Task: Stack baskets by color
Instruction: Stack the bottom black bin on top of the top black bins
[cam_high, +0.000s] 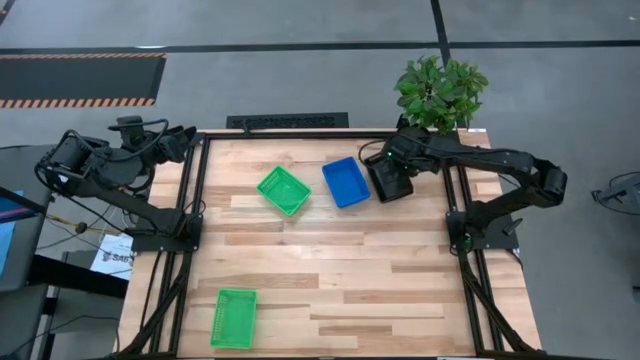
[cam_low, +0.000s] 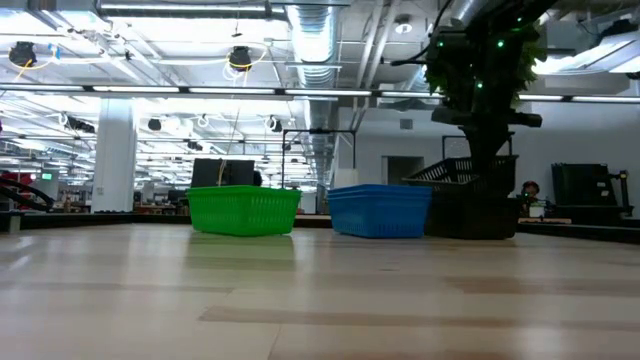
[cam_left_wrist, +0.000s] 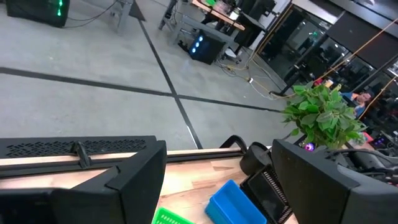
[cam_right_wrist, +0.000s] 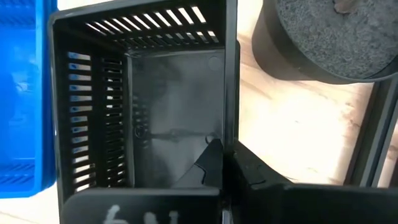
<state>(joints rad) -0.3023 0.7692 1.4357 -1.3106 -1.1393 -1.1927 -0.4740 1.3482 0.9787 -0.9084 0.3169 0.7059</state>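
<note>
A black basket (cam_right_wrist: 149, 118) stands at the table's far right, next to a blue basket (cam_high: 346, 182), and my right gripper (cam_right_wrist: 225, 152) is shut on it from above. In the low view this black basket (cam_low: 462, 170) looks tilted above a black mass (cam_low: 472, 212) on the table; I cannot tell what that mass is. A green basket (cam_high: 283, 190) rests on its bottom left of the blue one. Another green basket (cam_high: 234, 318) lies near the front left corner. My left gripper (cam_left_wrist: 217, 162) hangs open above the table's far left corner, away from all baskets. My right gripper pinches one long side wall of the black basket at its rim (cam_right_wrist: 229, 134), one finger (cam_right_wrist: 208, 165) inside the basket and one outside. The fingers come from above, slanting down. The basket's open side faces up; in the low view it sits tilted.
A potted plant (cam_high: 440, 90) in a black pot (cam_right_wrist: 323, 37) stands just beyond the black basket at the far right corner. Black frame rails (cam_high: 200, 200) run along the table's left and right sides. Bare wood (cam_high: 380, 290) spreads over the middle and near right.
</note>
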